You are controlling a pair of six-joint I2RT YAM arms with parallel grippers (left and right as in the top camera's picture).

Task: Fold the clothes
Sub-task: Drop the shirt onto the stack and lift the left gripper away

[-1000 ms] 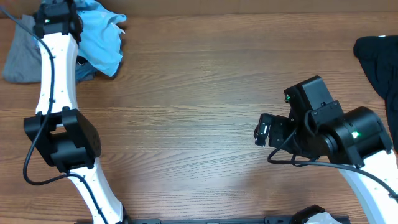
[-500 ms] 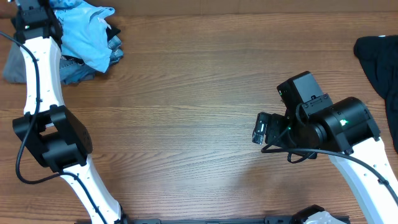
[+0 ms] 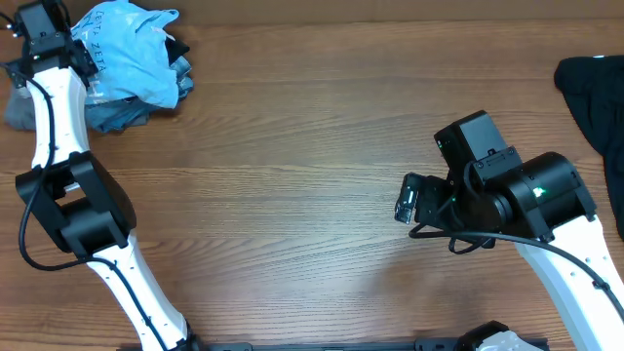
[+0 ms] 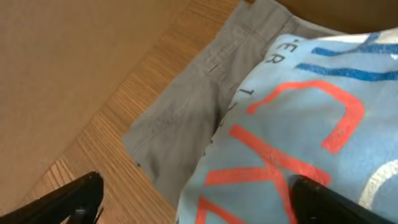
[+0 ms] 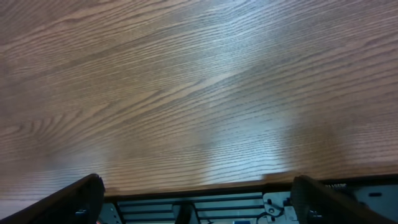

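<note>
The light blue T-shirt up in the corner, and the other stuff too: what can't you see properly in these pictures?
Overhead: the crumpled light blue T-shirt is bunched up, its print too small to read.
Left wrist: its red lettering runs off the picture's edges.
Both views: the grey cloth garment lies mostly under the T-shirt.
Overhead: the black garment is cut off by the right edge.
Overhead: a white object is cut off by the bottom edge and cannot be identified.

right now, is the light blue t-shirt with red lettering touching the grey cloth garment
Touching. The left wrist view shows the light blue T-shirt draped over the grey garment, its edge overlapping with no gap.
</note>
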